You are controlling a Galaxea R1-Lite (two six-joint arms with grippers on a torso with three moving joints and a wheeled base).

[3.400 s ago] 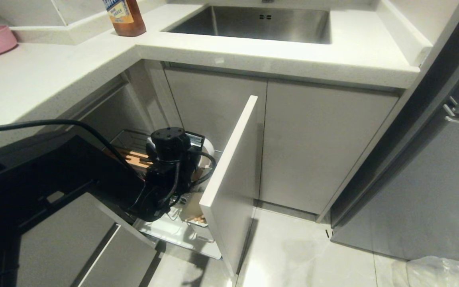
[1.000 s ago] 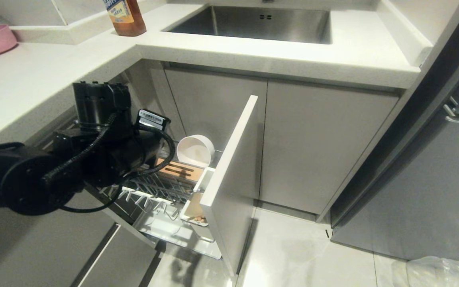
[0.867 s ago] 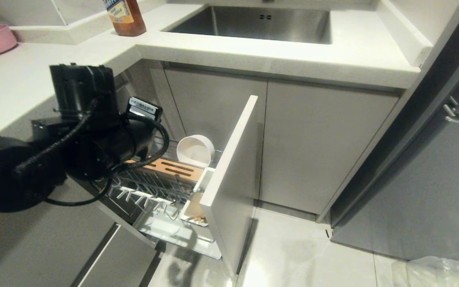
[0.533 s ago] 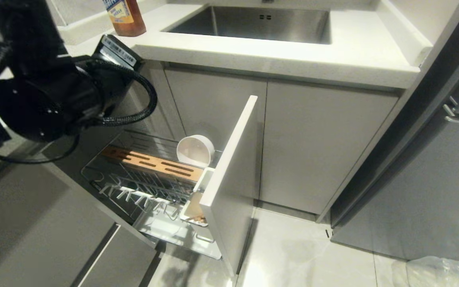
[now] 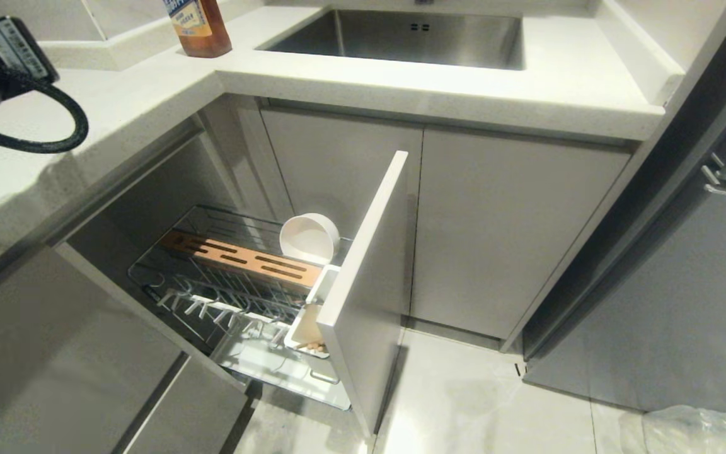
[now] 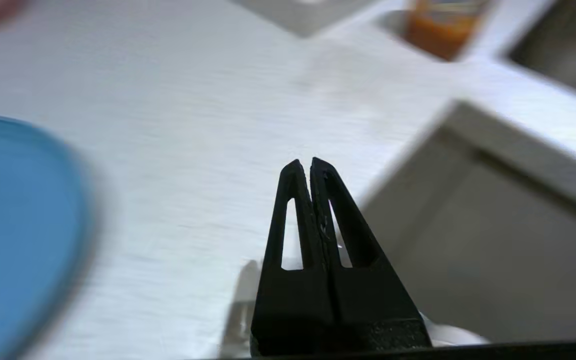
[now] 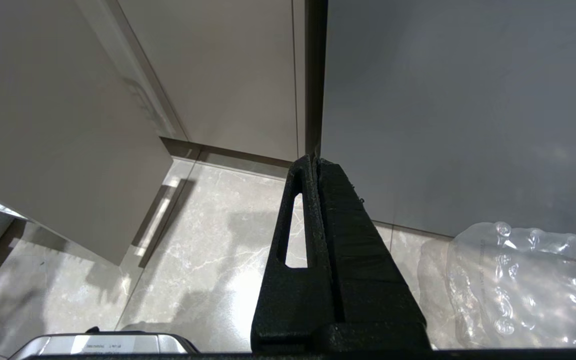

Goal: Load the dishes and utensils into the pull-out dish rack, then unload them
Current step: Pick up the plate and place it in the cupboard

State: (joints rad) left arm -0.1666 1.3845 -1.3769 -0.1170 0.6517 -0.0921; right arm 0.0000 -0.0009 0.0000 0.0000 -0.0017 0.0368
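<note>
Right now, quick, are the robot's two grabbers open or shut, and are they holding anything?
Left gripper: shut, holding nothing, above the counter near the blue plate.
Right gripper: shut, empty, hanging over the floor.

White speckled countertop [image 5: 527,82] wraps the corner, with a steel sink [image 5: 401,38] sunk in at the far side. Amber bottle [image 5: 198,25] stands on the counter just left of the sink. Grey cabinet doors [image 5: 501,221] below, pale marbled floor tiles [image 5: 476,403], crinkled clear plastic bag [image 5: 703,432] on the floor near right.
</note>
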